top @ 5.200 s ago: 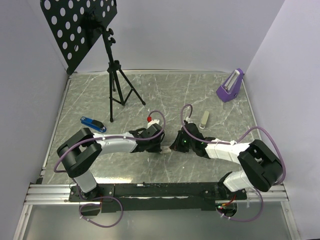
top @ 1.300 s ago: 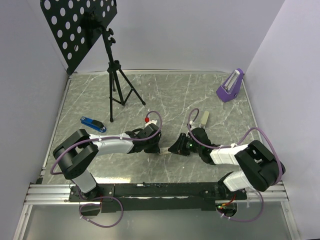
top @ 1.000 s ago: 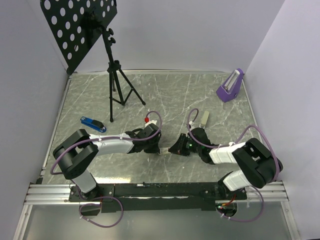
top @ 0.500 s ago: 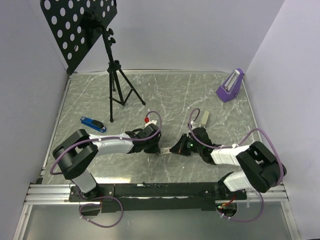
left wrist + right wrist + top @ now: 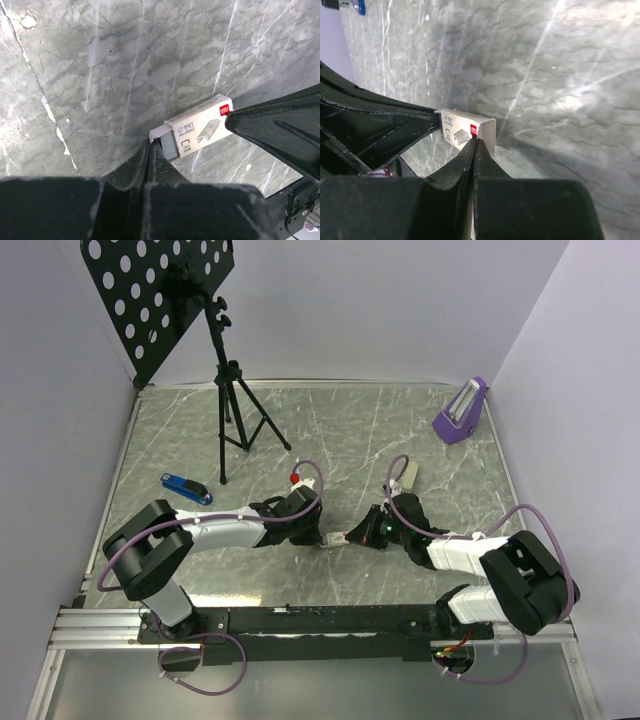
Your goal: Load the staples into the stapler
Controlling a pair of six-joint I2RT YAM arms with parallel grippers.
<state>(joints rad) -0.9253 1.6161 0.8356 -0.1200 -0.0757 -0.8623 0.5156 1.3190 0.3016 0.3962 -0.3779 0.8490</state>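
Observation:
The staples are a small pale box (image 5: 338,538) with reddish print, lying on the marble table between my two grippers. In the left wrist view a grey tray (image 5: 170,143) sticks out of the box (image 5: 202,126) at its near end. My left gripper (image 5: 151,142) is shut on the tray's white flap (image 5: 159,132). My right gripper (image 5: 475,139) is shut on the edge of the box (image 5: 460,127) at its red mark. In the top view the left gripper (image 5: 320,536) and the right gripper (image 5: 358,536) face each other. The blue stapler (image 5: 186,488) lies far left, untouched.
A black music stand on a tripod (image 5: 230,410) stands at the back left. A purple wedge-shaped object (image 5: 460,412) sits at the back right. A small white bar (image 5: 409,475) lies behind the right arm. A red bit (image 5: 297,478) shows by the left wrist.
My right gripper has shut and drawn a little to the right, and the box has shifted right with it. The left gripper has stayed shut in place.

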